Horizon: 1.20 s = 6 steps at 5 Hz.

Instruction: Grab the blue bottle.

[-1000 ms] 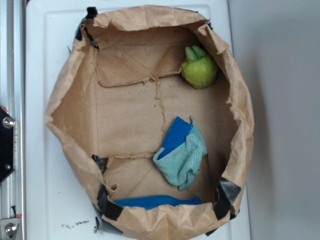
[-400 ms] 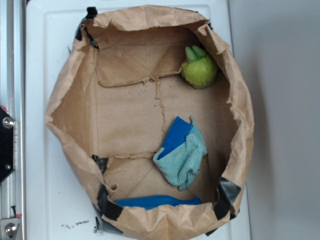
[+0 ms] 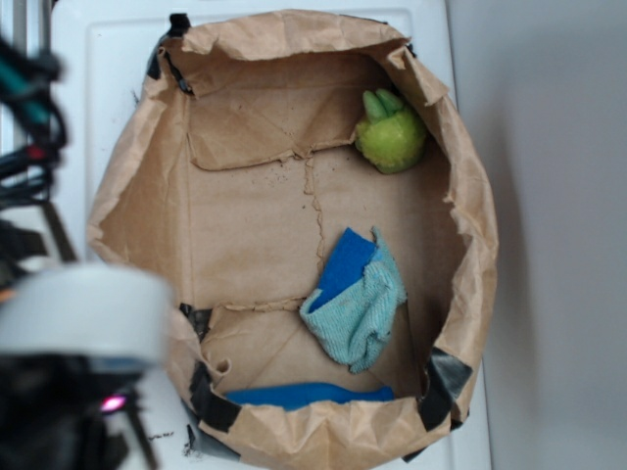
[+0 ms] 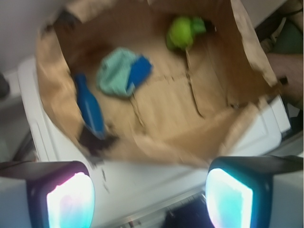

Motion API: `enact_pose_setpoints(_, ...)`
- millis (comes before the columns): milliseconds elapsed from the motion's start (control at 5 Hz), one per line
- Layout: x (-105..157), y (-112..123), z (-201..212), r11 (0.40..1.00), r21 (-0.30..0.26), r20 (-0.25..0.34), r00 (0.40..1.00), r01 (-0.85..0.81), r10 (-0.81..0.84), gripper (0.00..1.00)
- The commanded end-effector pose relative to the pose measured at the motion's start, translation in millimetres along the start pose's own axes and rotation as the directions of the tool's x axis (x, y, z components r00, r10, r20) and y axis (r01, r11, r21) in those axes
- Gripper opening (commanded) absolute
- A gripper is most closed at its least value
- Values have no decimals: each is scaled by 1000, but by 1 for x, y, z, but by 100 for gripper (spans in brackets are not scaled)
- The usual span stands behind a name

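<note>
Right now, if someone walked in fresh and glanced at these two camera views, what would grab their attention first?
Probably the big crumpled brown paper bag lying open on the white surface, with bright things inside. A lime-green plush toy sits in its far right corner, a light teal terry cloth lies over a flat blue pad near the middle, and the smooth bright-blue plastic bottle lies along the near wall. The gripper hangs outside the bag, jaws wide apart.

A brown paper bag (image 3: 137,196) with its rim rolled down lies open on a white surface (image 3: 98,88), ahead of the fingers in the wrist view. Inside, a light teal terry cloth (image 3: 362,308) partly covers a flat blue pad (image 3: 345,262). A green plush toy (image 3: 390,135) rests at the far wall. Black tape (image 3: 446,377) patches the rim.
</note>
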State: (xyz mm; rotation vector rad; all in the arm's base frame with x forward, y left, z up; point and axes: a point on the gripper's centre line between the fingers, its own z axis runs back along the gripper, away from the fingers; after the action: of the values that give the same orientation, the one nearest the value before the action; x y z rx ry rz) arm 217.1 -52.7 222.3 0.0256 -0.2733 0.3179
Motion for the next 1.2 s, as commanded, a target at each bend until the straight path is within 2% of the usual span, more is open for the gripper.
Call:
enact_pose_setpoints(0, 61, 18, -37, 999, -28, 35, 999, 29, -28, 100)
enact_pose_setpoints(200, 83, 31, -69, 994, -84, -29, 997, 68, -70, 100)
enact_pose_setpoints(400, 83, 36, -77, 995, -55, -17, 996, 85, -86, 100)
enact_pose_setpoints(600, 46, 39, -72, 979, -97, -51, 981, 180, -186, 100)
enact_pose_setpoints(800, 52, 30, -85, 966, -94, -83, 965, 242, -250, 100)
enact_pose_setpoints(1000, 41, 22, -99, 969, -89, -126, 962, 232, -242, 100)
